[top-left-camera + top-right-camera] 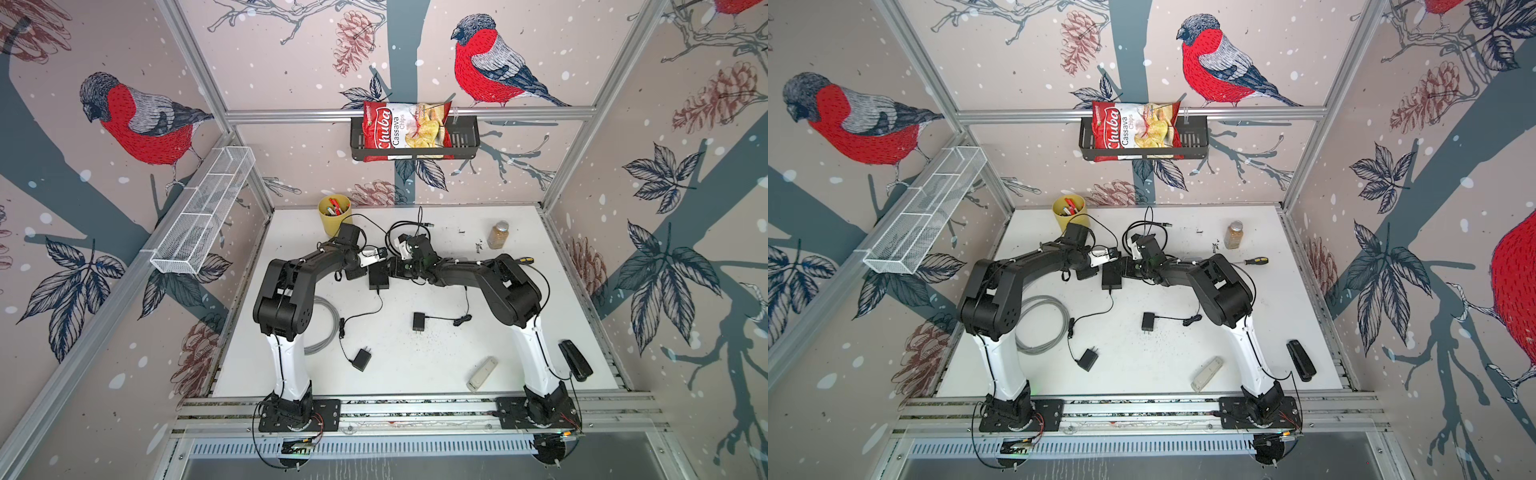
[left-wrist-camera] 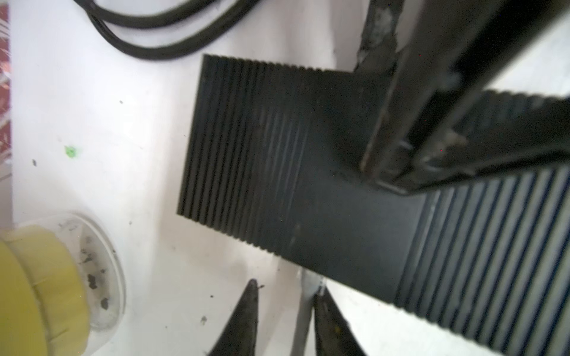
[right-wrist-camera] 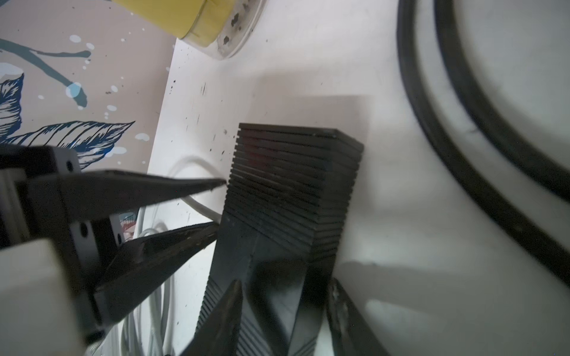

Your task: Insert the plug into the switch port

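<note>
The switch (image 1: 379,277) (image 1: 1112,276) is a black ribbed box lying flat at mid-table. In the left wrist view the clear plug (image 2: 312,282) on its grey cable meets the switch's (image 2: 277,154) edge. My left gripper (image 2: 287,288) (image 1: 380,254) stands open there, and the cable runs alongside one finger (image 2: 330,320). The right wrist view shows the same open left gripper (image 3: 219,206) at the switch's side. My right gripper (image 3: 286,282) (image 1: 392,270) straddles the switch (image 3: 293,185), and a gap shows beside one finger (image 3: 342,308).
A yellow cup (image 1: 334,214) of pens stands behind the left arm, and a black cable loop (image 1: 399,232) lies behind the switch. A grey cable coil (image 1: 324,328), two black adapters (image 1: 419,322) (image 1: 361,359), a bottle (image 1: 498,235) and a stapler (image 1: 575,359) also lie on the table.
</note>
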You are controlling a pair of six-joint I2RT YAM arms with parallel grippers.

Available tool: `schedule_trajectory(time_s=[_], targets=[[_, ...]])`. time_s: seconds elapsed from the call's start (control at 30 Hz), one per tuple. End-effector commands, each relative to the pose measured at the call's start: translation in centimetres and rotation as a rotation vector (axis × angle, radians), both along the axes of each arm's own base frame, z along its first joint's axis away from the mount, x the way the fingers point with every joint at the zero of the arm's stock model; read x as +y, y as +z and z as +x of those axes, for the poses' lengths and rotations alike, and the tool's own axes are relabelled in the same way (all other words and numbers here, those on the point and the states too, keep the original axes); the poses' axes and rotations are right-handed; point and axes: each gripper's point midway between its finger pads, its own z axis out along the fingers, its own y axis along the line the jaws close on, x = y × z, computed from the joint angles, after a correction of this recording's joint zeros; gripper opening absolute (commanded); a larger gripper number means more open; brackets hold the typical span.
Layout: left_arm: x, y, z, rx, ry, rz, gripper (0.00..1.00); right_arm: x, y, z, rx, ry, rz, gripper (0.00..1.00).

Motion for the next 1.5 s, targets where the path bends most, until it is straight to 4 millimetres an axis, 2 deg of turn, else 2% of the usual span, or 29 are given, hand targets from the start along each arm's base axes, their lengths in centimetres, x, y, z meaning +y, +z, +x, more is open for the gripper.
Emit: schedule_trajectory(time_s=[0.0, 0.03, 0.1, 0.2, 0.3, 0.37, 0.43, 0.47, 0.53, 0.6, 0.7, 0.77, 0.87, 0.97, 1.03, 1.1, 1.17, 1.23, 1.33, 1.4, 1.47], targets=[[-0.4, 2.1, 0.3, -0.035, -0.045, -0.073, 0.64, -0.5, 0.5, -0.4, 0.049, 0.032, -0.009, 0.51], [-0.1, 2.6, 0.3, -0.032, -0.042, -0.078, 0.95, -0.9, 0.8, -0.1, 0.039, 0.029, -0.020, 0.53], [0.3, 3.7, 0.0, -0.021, -0.038, -0.092, 0.96, -1.4, 1.5, 0.4, 0.021, 0.029, -0.034, 0.55], [0.5, 6.6, 0.5, -0.078, -0.009, -0.172, 0.96, -2.1, 2.6, 0.9, 0.001, 0.034, -0.050, 0.59], [1.2, 11.9, 2.3, -0.287, 0.095, -0.323, 0.96, -3.1, 4.4, 1.5, -0.037, 0.022, -0.059, 0.62], [3.5, 15.6, 4.1, -0.493, 0.287, -0.432, 0.97, -4.1, 6.2, 1.9, -0.091, 0.003, -0.075, 0.67], [5.9, 17.5, 4.3, -0.601, 0.444, -0.545, 0.97, -5.5, 7.9, 2.0, -0.157, -0.022, -0.097, 0.76], [7.1, 18.1, 4.2, -0.609, 0.514, -0.601, 0.97, -6.6, 8.8, 2.1, -0.196, -0.042, -0.121, 1.00], [9.6, 18.0, 4.0, -0.597, 0.658, -0.655, 0.97, -9.1, 10.0, 2.2, -0.267, -0.101, -0.195, 0.99], [11.9, 17.4, 2.9, -0.596, 0.760, -0.683, 0.97, -12.7, 11.0, 2.3, -0.342, -0.183, -0.273, 0.99], [15.9, 15.9, 0.6, -0.576, 0.926, -0.743, 0.96, -19.6, 12.2, 2.5, -0.453, -0.362, -0.394, 0.99], [17.7, 14.5, -1.3, -0.568, 1.015, -0.768, 0.96, -24.0, 13.0, 2.4, -0.501, -0.472, -0.424, 0.99], [17.2, 13.0, -3.4, -0.571, 1.008, -0.828, 0.96, -29.5, 14.2, 1.8, -0.581, -0.600, -0.442, 0.99], [14.1, 10.5, -4.2, -0.442, 0.913, -0.896, 0.96, -34.0, 16.3, 0.0, -0.759, -0.760, -0.522, 0.99], [12.3, 9.8, -4.6, -0.464, 0.869, -0.886, 0.96, -36.0, 17.0, -1.7, -0.853, -0.814, -0.577, 0.99], [11.2, 9.2, -5.3, -0.522, 0.828, -0.875, 0.97, -38.7, 16.4, -2.7, -0.872, -0.882, -0.660, 0.99], [10.9, 9.0, -5.2, -0.522, 0.816, -0.835, 0.97, -40.8, 14.4, -2.7, -0.822, -0.896, -0.706, 0.99], [11.3, 9.4, -5.8, -0.586, 0.818, -0.850, 0.97, -43.1, 12.6, -2.7, -0.779, -0.942, -0.730, 0.99], [12.8, 9.8, -7.8, -0.721, 0.855, -0.912, 0.96, -46.0, 10.5, -3.4, -0.764, -1.024, -0.737, 0.99], [13.2, 9.6, -8.2, -0.759, 0.869, -0.925, 0.96, -46.6, 9.8, -3.7, -0.790, -1.034, -0.655, 0.99], [13.7, 8.5, -7.1, -0.688, 0.931, -0.876, 0.96, -45.5, 10.6, -3.4, -0.831, -0.993, -0.590, 0.99]])
